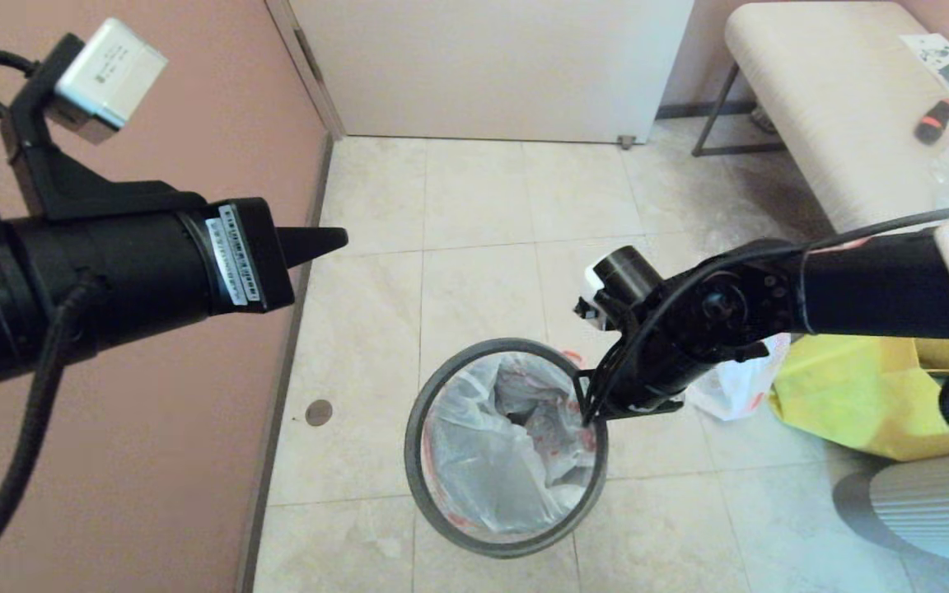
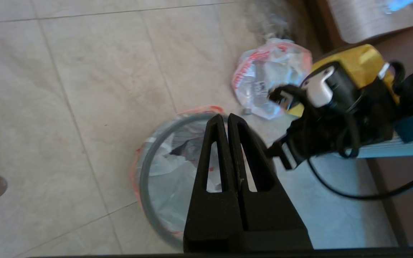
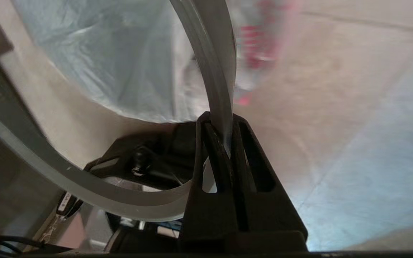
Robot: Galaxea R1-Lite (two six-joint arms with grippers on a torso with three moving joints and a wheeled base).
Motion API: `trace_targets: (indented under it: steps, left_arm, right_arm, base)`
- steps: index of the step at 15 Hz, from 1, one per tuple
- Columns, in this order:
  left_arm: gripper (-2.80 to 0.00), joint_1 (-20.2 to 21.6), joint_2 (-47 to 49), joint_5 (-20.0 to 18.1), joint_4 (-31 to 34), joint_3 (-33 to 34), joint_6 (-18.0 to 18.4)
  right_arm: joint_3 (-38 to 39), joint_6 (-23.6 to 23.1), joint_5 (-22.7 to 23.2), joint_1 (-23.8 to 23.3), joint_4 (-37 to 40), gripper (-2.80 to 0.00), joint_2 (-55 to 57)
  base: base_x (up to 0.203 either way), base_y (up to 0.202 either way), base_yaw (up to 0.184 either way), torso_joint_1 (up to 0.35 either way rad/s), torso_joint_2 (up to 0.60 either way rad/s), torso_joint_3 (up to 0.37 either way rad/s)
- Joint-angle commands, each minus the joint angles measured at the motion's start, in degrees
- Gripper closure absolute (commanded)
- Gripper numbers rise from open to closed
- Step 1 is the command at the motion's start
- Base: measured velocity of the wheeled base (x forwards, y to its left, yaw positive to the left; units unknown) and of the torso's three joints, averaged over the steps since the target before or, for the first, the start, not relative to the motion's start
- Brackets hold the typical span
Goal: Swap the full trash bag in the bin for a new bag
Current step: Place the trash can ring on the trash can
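The bin stands on the tiled floor, its black wall hidden from above by the new bag (image 1: 507, 449), which lines it white and crumpled, with red print. The bag's pink edge (image 2: 134, 172) folds outward under the grey hoop rim (image 1: 418, 445). My right gripper (image 1: 588, 416) is shut on the hoop (image 3: 221, 71) at its right side, the fingers (image 3: 242, 143) pinching the band. Whether the hoop is seated I cannot tell. The full trash bag (image 1: 734, 387) (image 2: 267, 82) lies on the floor to the right. My left gripper (image 1: 334, 239) (image 2: 227, 120) hangs shut and empty, high at the left.
A yellow fabric tote (image 1: 853, 395) lies beside the full bag. A cream bench (image 1: 820, 107) stands at the back right, a grey ribbed round object (image 1: 927, 511) at the front right. The pink wall (image 1: 194, 123) runs along the left, with a floor drain (image 1: 318, 412) near it.
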Motion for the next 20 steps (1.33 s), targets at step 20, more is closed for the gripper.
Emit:
trace_targets:
  steps: [20]
  left_arm:
    - [0.00,1.78,0.85,-0.14,-0.64,-0.29,-0.12]
  right_arm:
    - [-12.54,0.00,-5.41,-2.79,-2.72,0.00,17.09]
  base:
    - [0.000,0.000,0.000,0.000,0.00,0.000]
